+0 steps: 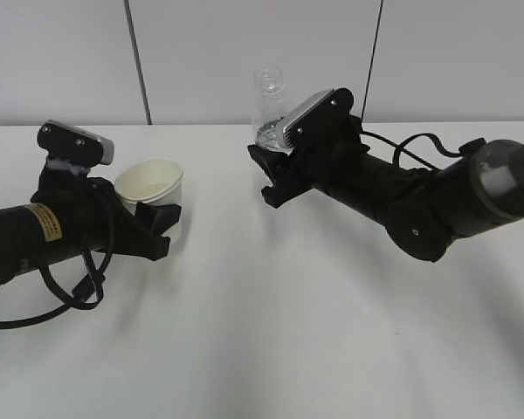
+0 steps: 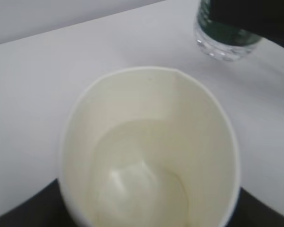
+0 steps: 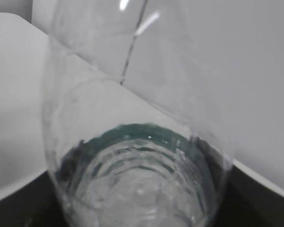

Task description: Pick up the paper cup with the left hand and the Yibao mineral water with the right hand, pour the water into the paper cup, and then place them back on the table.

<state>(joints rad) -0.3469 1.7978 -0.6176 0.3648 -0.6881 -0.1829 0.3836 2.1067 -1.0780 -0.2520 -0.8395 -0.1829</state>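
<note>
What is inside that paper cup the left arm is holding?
The paper cup holds a shallow pool of clear water over its pale bottom. Nothing else shows inside; the near rim is cut off by the picture's edge.

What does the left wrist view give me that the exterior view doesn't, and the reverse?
Only the left wrist view looks down into the paper cup, where clear liquid covers the bottom. Only the exterior view shows both arms: the left hand around the cup and the right hand at the upright, uncapped Yibao mineral water. Both show cup and bottle apart, with bare white table between them.
</note>
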